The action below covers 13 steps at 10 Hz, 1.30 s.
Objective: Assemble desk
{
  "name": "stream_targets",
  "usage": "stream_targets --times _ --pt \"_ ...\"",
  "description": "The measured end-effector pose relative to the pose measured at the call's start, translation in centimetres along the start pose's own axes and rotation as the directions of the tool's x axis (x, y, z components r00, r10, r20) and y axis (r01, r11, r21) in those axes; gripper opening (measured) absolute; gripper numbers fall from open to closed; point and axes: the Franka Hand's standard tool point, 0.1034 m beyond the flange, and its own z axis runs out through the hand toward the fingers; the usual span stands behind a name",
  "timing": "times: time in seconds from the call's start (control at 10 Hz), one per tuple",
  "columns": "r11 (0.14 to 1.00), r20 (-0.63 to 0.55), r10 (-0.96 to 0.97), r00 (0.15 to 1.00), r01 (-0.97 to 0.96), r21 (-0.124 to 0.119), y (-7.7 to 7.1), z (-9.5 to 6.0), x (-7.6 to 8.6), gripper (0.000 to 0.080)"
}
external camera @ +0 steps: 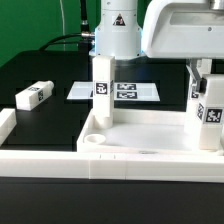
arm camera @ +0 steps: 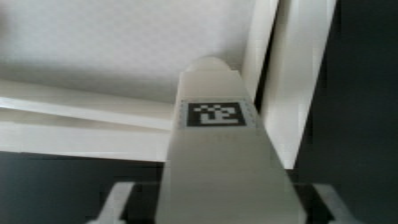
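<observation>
Desk top, a large white plastic rectangular tray with rounded recesses (external camera: 150, 140), lies on the black table (external camera: 60, 112). A short square-section white leg (external camera: 102, 88) stands upright on it towards the exterior view's left. The gripper (arm camera: 228, 206) straddles another leg, with fingers (arm camera: 121, 203) either side. The fingers grip it. This second leg (external camera: 210, 105) stands upright at the tray's right. A third leg (external camera: 33, 96) lies apart on the table.

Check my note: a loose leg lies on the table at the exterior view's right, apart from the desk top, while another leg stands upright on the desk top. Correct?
One error: the loose leg lies at the exterior view's left, not right; the exterior view shows it. It lies on the table, apart from the desk top, and the other leg stands upright on it.
</observation>
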Motion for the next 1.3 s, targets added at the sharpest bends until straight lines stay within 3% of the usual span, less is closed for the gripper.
stream_targets --times 0.5,0.8,1.3 --pt "0.943 0.003 0.333 0.943 -0.333 0.008 -0.03 0.02 -0.01 0.0288" --pt "0.806 0.017 0.591 0.806 -0.592 0.027 0.10 0.05 0.00 0.0288" --pt "0.486 0.025 0.873 0.487 -0.873 0.026 0.10 0.21 -0.14 0.0290"
